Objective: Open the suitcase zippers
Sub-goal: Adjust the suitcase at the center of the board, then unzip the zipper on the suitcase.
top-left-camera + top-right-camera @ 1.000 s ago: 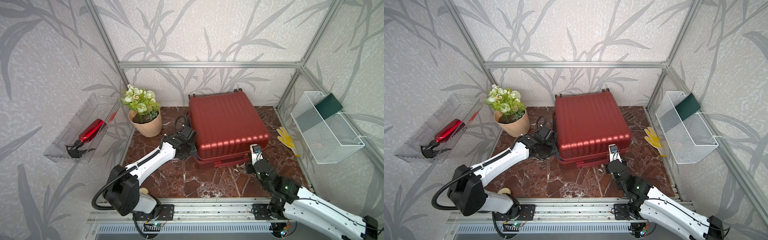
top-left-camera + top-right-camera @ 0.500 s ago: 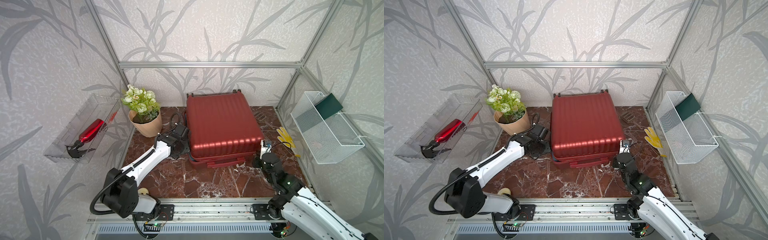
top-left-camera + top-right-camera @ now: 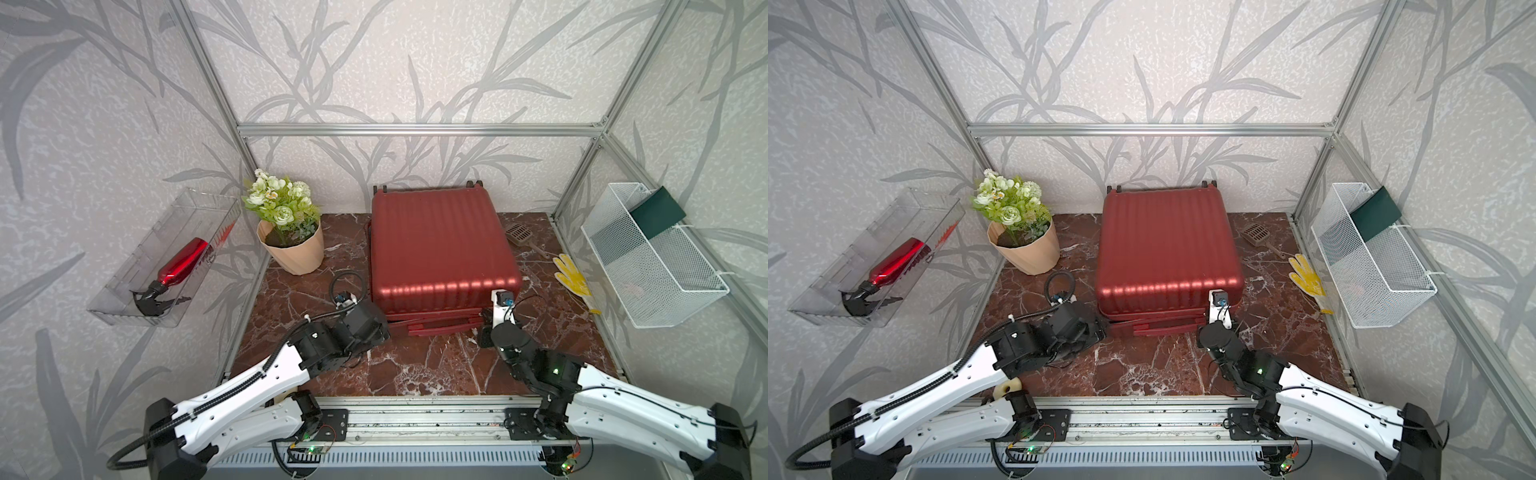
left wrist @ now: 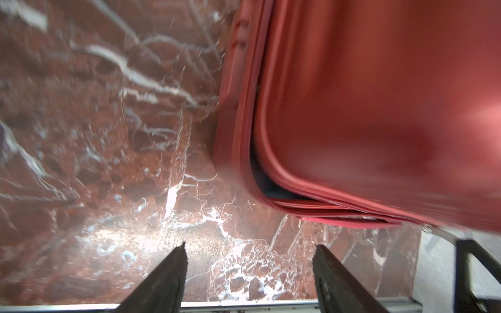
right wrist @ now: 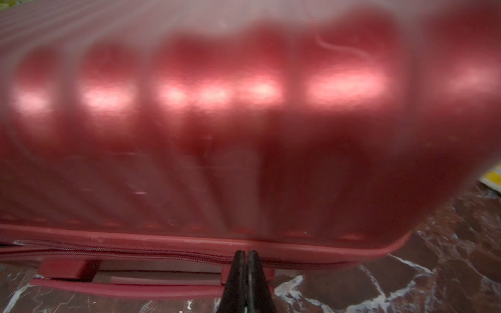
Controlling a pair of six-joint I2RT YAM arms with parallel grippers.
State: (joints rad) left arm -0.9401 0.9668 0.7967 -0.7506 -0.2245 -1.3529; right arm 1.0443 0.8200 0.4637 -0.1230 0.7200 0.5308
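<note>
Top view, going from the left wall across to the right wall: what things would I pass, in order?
A clear wall tray holding a red spray bottle → potted flowers → red suitcase → small brown scoop → yellow glove → white wire basket.

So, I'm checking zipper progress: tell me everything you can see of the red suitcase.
The suitcase is a dark red, glossy, ribbed hard-shell case lying flat on the marble tabletop, wheels toward the back wall, handle toward the robot. Its zipper runs above the handle; near the open left gripper, which stands clear, the seam gapes, dark inside. The shut right gripper sits at the seam; whether it pinches a pull is unclear.
</note>
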